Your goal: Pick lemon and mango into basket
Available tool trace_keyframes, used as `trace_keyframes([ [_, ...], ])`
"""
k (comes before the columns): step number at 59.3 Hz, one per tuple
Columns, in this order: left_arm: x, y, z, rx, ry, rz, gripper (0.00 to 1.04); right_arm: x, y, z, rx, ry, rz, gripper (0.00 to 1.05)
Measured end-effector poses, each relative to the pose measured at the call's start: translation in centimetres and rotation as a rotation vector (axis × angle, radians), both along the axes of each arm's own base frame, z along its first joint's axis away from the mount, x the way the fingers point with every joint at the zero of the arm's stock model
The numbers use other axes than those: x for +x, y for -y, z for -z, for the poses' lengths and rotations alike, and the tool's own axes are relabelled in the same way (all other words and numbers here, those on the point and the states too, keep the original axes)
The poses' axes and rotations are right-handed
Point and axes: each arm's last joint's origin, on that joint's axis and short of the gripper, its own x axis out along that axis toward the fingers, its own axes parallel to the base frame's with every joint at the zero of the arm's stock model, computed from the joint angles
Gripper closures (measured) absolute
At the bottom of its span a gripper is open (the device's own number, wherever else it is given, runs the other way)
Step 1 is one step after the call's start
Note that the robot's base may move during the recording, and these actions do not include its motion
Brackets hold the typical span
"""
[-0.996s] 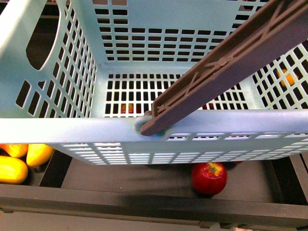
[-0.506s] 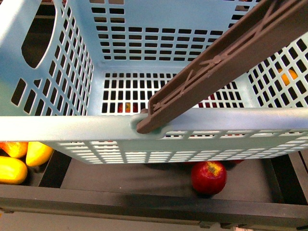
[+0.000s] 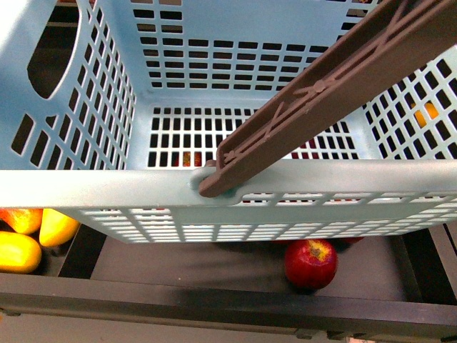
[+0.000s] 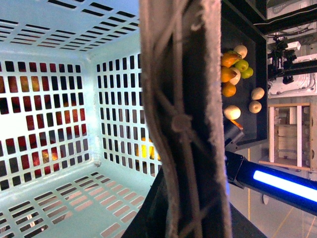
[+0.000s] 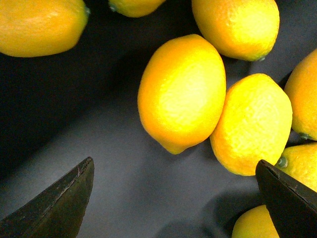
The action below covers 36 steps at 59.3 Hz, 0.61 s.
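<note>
The basket (image 3: 86, 193) eats up nearly the whole front view, hanging over a dark tray (image 3: 178, 268). Its brown handle (image 3: 321, 93) slants from the near rim up toward 2 o'clock. Under it a red apple (image 3: 310, 263) sits at 5 o'clock and 3 yellowish fruits (image 3: 18, 251) bunch at 8 o'clock. The left wrist view catches a wooden crate (image 4: 290, 131) off past the tray.

Compared with 1 second back, the basket has slid a touch toward 9 o'clock, while the apple hasn't budged.

The right claw (image 5: 173, 162) hangs spread wide over a fruit pile on a dark surface. A lemon (image 5: 183, 91) lies between its fingers with another touching its side. For the left claw, the handle blocks that lens, so I can't tell its grip.
</note>
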Motion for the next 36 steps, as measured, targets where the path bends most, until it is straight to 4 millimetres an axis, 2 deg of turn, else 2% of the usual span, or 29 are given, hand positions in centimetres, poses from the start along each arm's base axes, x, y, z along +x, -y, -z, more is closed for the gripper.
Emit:
trace_keyframes([
  [16, 0.0, 0.0, 0.0, -0.001, -0.001, 0.001, 1.0, 1.1, 1.3, 1.6, 0.019, -0.013, 0.047, 0.09],
  [36, 0.0, 0.0, 0.0, 0.0, 0.001, -0.002, 1.0, 4.2, 2.8, 1.6, 0.022, 0.025, 0.085, 0.09],
])
